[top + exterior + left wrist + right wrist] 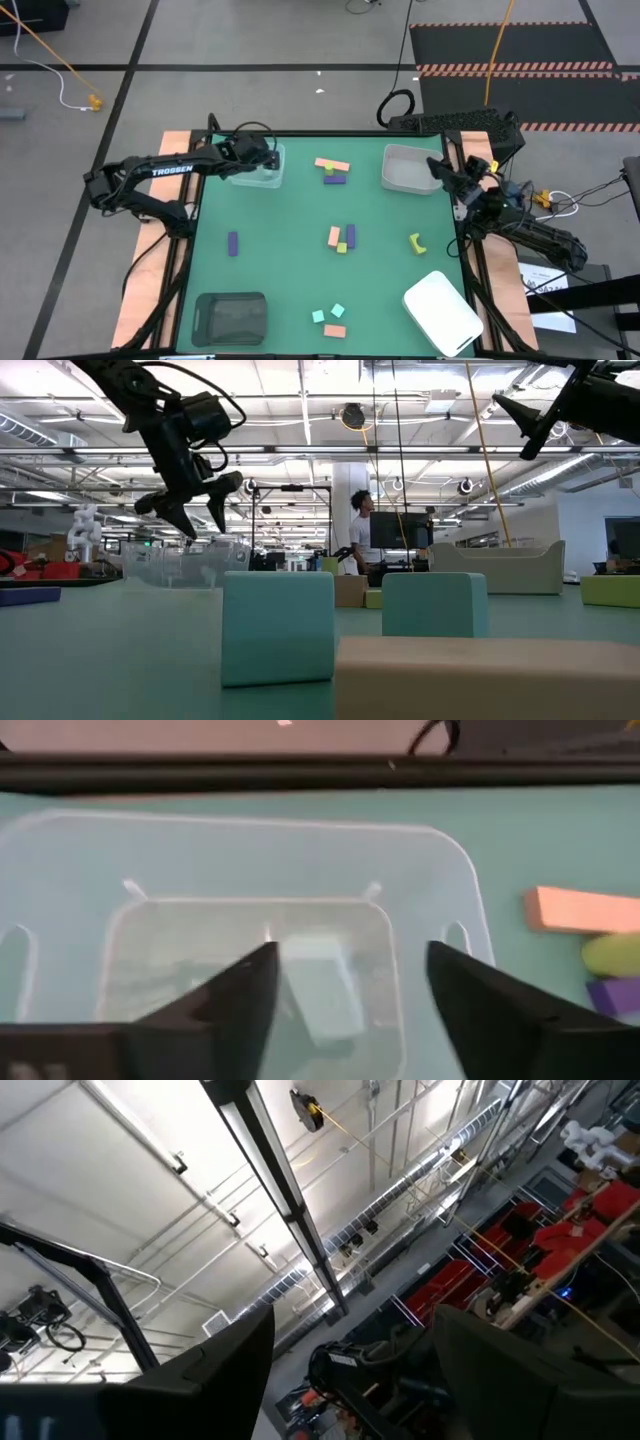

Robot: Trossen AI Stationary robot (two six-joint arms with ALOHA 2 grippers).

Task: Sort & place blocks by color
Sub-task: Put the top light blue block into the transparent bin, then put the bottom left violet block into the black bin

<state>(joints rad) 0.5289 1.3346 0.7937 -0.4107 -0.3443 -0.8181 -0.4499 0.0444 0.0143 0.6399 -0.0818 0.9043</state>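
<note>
My left gripper [262, 160] is open and empty above the clear tray [268, 180] at the far left; it also shows in the low view [190, 510]. A light teal block [320, 985] lies flat on that tray's floor below the open fingers. My right gripper [438, 168] is open and empty, raised beside the grey-white tray [405, 170] and tipped upward [540, 415]. Loose blocks lie on the green mat: a salmon bar [332, 164], a yellow-green block [330, 172] and a purple block [335, 181] at the far middle, and a purple bar [233, 243] at the left.
A salmon, purple and yellow-green group [341, 239] lies mid-table, a yellow-green curved piece [417, 241] to its right. Two teal cubes [328, 313] and a salmon bar [334, 331] lie near the front edge. A dark tray [230, 318] stands front left, a white tray [442, 312] front right.
</note>
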